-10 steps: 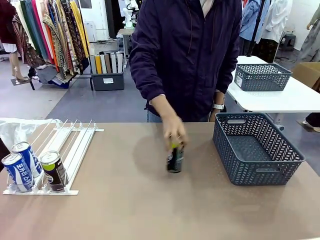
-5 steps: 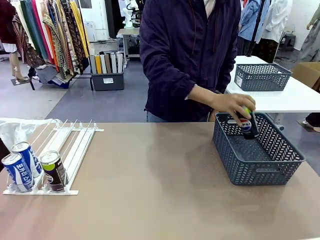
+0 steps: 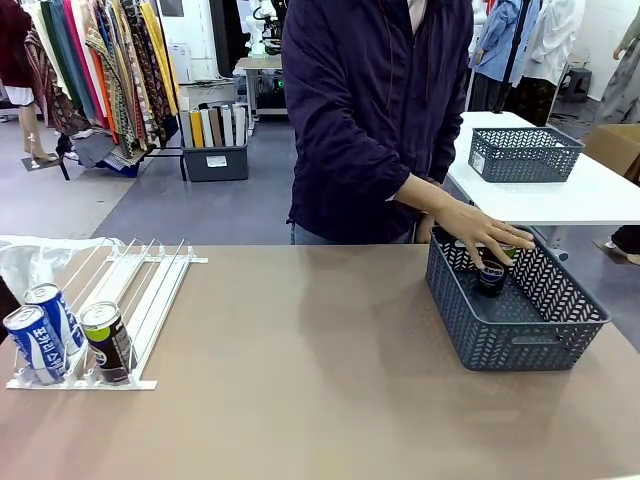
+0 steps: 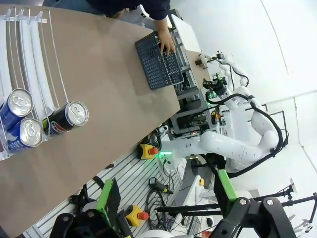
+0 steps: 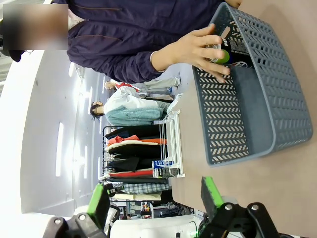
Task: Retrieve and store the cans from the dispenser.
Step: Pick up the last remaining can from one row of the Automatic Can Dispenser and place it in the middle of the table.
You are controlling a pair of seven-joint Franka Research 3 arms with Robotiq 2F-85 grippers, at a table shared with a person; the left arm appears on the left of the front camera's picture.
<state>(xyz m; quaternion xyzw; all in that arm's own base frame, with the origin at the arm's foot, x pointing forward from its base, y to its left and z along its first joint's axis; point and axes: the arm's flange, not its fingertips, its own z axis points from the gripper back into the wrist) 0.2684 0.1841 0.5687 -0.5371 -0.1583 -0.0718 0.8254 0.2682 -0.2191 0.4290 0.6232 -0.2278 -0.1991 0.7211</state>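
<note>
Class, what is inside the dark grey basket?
One black can in the basket, under the person's hand. The hand covers the can's top, so its lid cannot be seen.

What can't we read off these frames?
- Black can, front view: bottom hidden behind the basket wall; the person's hand covers its top, so set down or gripped is unclear.
- Blue cans, front view: lettering too small to read.
- Dispenser, left wrist view: cut off by the left edge.
</note>
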